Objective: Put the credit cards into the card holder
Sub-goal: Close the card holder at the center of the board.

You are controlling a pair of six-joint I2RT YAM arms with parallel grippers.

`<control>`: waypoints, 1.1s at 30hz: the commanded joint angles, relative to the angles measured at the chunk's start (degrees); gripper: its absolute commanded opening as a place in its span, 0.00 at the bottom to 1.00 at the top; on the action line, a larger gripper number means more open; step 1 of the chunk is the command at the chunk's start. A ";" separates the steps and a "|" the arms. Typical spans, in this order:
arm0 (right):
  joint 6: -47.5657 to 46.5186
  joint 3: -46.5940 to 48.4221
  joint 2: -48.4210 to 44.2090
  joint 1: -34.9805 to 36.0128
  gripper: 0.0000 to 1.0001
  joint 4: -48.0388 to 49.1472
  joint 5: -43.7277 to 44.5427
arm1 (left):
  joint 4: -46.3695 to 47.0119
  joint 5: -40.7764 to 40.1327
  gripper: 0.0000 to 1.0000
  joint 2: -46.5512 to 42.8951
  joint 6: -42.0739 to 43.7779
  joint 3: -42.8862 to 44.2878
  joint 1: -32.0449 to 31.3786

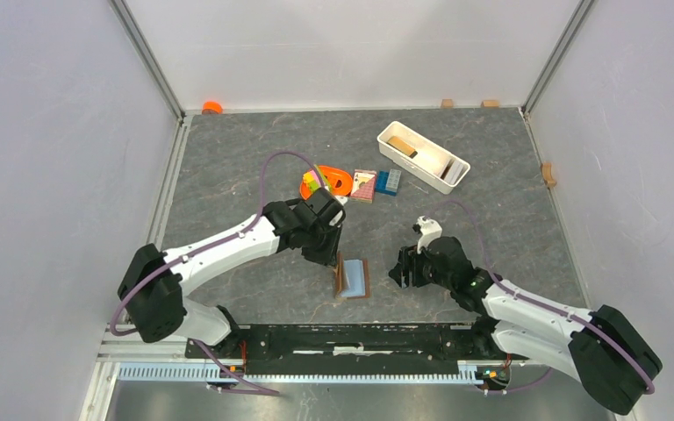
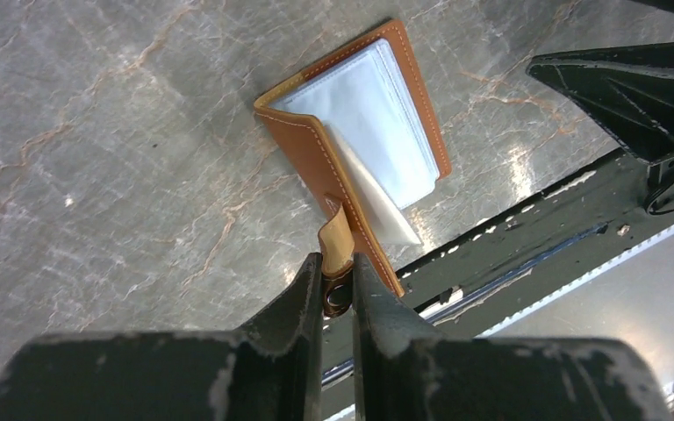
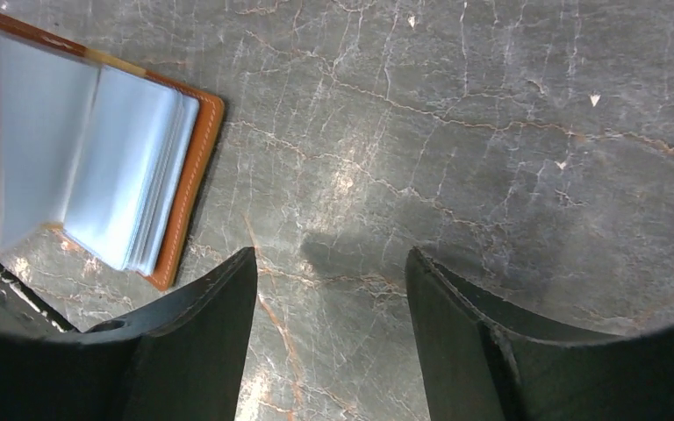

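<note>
Your left fingers [image 2: 303, 303] were clenched on the snap tab [image 2: 337, 241] of the brown leather folding card holder [image 2: 307, 153], lying open on the desk [image 3: 491, 132] near its front edge. No card showed in its sleeves [image 2: 369, 114], so loading appeared undone. Your right fingers [image 3: 202, 324] stood released, empty, beside it, with open desk beyond.

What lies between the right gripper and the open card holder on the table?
Only bare table separates the right gripper from the card holder; the right wrist view shows this stretch clearly.
</note>
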 commanded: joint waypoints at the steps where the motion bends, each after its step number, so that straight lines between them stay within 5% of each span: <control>1: 2.71 -3.64 0.67 0.25 0.67 3.42 -1.35 | 6.75 4.12 0.03 1.50 -0.90 -0.50 -0.05; 9: 4.44 -6.55 1.16 0.64 0.67 6.00 -1.88 | 16.35 8.25 0.14 4.81 -5.05 -2.71 -0.65; 18: 5.40 -6.80 -0.16 0.90 0.67 5.90 -2.41 | 26.08 14.40 0.62 7.03 -8.98 -6.53 -1.73; 25: 6.41 -6.68 -4.96 1.21 0.71 3.56 -3.94 | 25.44 10.32 0.94 -6.62 -10.48 -9.04 -1.73; 33: 10.38 -7.00 -8.83 2.69 0.74 5.19 -6.59 | 22.92 -2.18 0.94 -17.47 -13.70 -20.65 -1.48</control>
